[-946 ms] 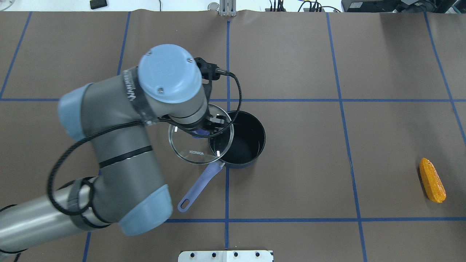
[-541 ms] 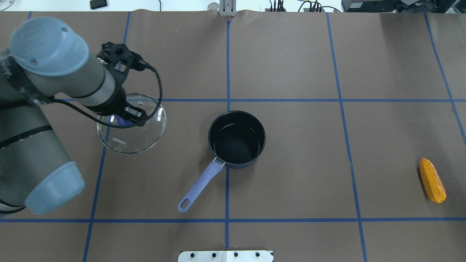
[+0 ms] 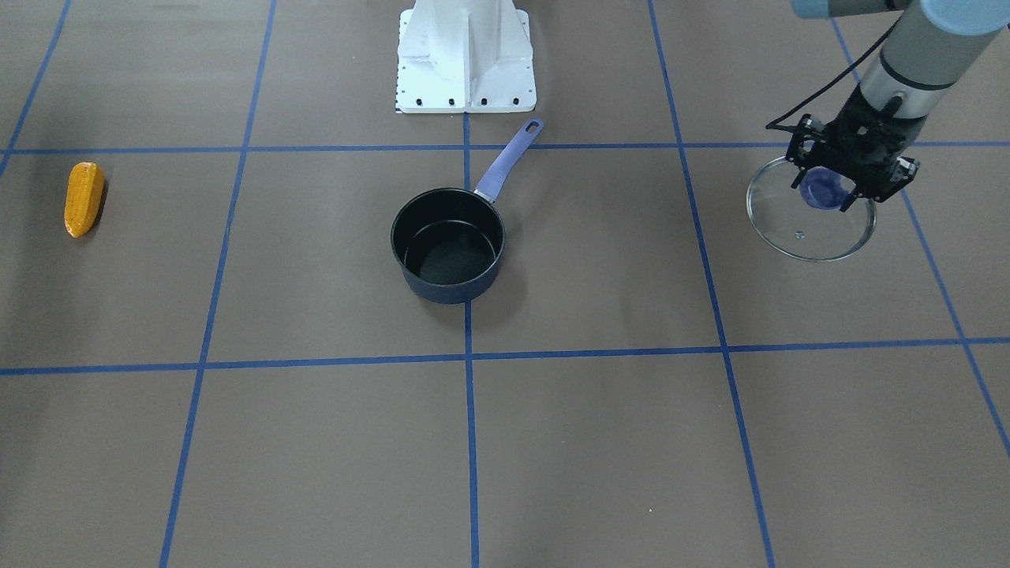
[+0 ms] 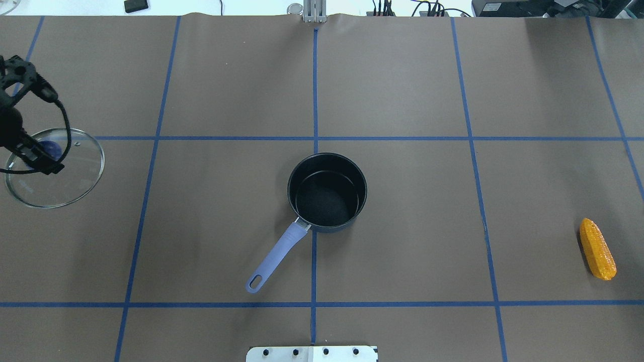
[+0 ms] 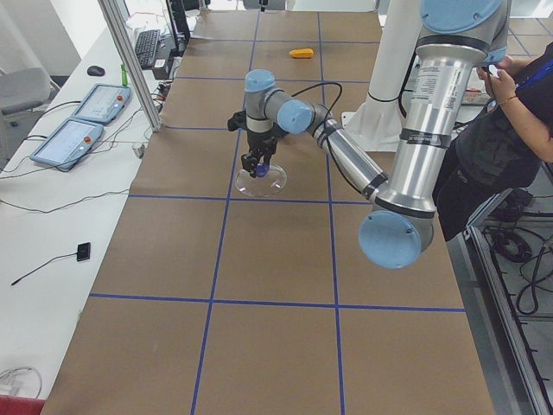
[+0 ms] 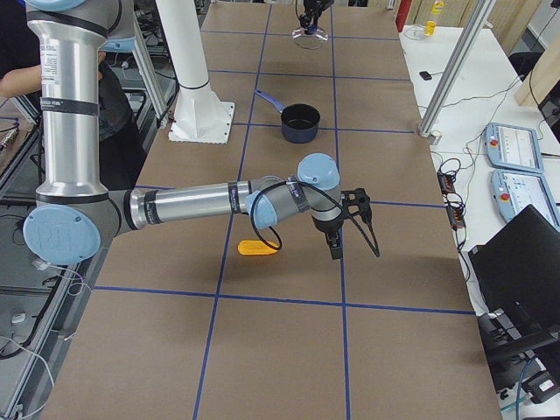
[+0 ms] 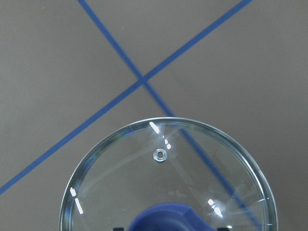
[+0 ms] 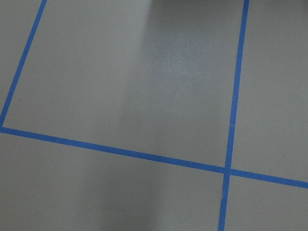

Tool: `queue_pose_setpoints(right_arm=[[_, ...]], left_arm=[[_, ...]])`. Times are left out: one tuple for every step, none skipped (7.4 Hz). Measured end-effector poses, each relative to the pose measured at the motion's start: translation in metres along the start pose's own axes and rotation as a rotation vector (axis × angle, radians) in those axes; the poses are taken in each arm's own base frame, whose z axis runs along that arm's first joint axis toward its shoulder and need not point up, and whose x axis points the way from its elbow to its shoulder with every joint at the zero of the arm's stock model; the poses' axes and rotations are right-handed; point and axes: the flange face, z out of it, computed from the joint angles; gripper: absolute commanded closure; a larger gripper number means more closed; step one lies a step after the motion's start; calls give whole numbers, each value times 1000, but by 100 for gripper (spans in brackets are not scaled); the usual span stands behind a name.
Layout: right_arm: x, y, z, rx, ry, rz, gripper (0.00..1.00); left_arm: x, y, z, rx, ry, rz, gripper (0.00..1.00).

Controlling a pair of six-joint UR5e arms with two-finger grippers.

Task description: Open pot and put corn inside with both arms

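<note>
The dark pot (image 4: 327, 193) with a lilac handle (image 4: 274, 259) stands open and empty at the table's middle; it also shows in the front view (image 3: 448, 244). My left gripper (image 4: 37, 158) is shut on the blue knob (image 3: 824, 189) of the glass lid (image 4: 65, 186), high over the table's far left; the lid is well clear of the table. The lid fills the lower part of the left wrist view (image 7: 168, 163). The orange-yellow corn (image 4: 597, 249) lies at the far right. My right gripper (image 6: 335, 249) shows only in the exterior right view, beside the corn (image 6: 259, 248) and apart from it; I cannot tell if it is open.
The white base mount (image 4: 312, 353) sits at the near edge. Blue tape lines grid the brown table cover. An operator (image 5: 518, 130) stands behind the robot. A side table with pendants (image 6: 516, 166) runs along the far edge.
My left arm has carried the lid from just beside the pot far to the left edge of the overhead view. The pot and the corn have not moved.
</note>
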Motion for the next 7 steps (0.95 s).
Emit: queue_pose_setpoints(right_arm=[[0,0,0,0,1,0,0],[0,0,1,-1,1,-1,0],[-1,0,1,-1,1,-1,0],[-1,0,1,-2,0,-2,0],[-1,0,2,-3,0,-3,0],[-2,0,2,-3,1,-4,0],[-2,0,2,-4,0,-5,0]], left_arm=[[-24,24,30,4,10,14,84],[-49,42,66,24,15,28,83],[-68,56,96,40,20,38,80],[-79,65,115,44,24,42,79],[-86,70,127,48,27,47,76],[-90,74,136,55,28,52,71],[-94,76,143,63,29,59,57]])
